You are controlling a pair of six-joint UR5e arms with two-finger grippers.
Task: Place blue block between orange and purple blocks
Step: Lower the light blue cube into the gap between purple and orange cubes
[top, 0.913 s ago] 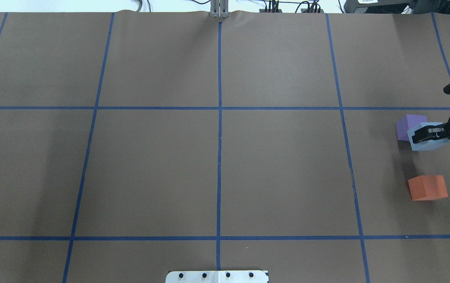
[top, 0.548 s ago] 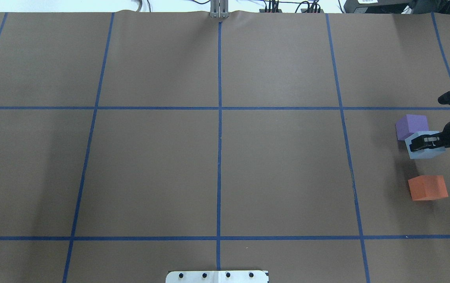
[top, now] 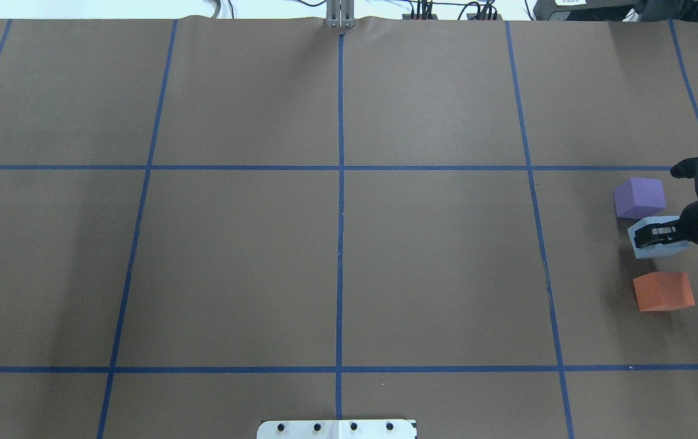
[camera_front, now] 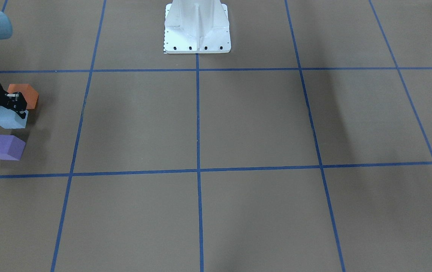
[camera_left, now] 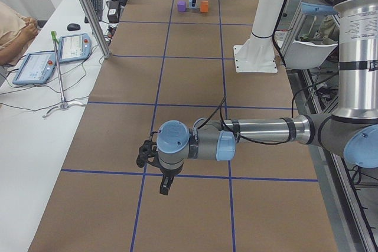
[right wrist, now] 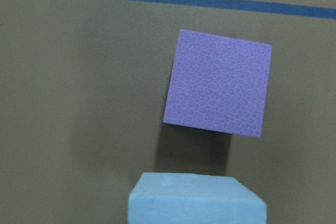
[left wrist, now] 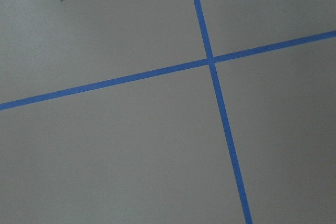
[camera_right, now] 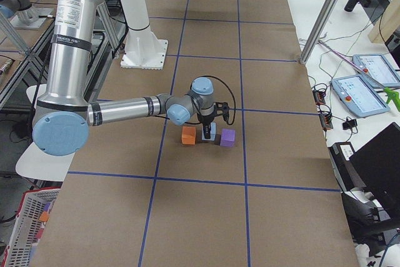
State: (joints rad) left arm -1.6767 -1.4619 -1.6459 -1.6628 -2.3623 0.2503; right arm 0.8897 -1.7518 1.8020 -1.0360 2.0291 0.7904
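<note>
My right gripper (top: 647, 236) is shut on the light blue block (top: 656, 246) and holds it low over the table, in the gap between the purple block (top: 640, 197) and the orange block (top: 663, 291). The front view shows the same row: orange block (camera_front: 27, 94), blue block (camera_front: 9, 118), purple block (camera_front: 6, 147). The right wrist view shows the blue block's top (right wrist: 197, 199) just under the purple block (right wrist: 218, 83). I cannot tell whether the blue block touches the table. My left gripper (camera_left: 163, 186) hovers over the far end of the table; whether it is open or shut I cannot tell.
Brown paper with blue tape grid lines (top: 340, 213) covers the table. The robot's white base plate (camera_front: 197, 28) stands at the middle of the near edge. Tablets and cables (camera_right: 362, 89) lie on the operators' side bench.
My right gripper has carried the blue block away from the purple block toward the orange one, so the purple block's top now shows whole. The other blocks have not moved.
</note>
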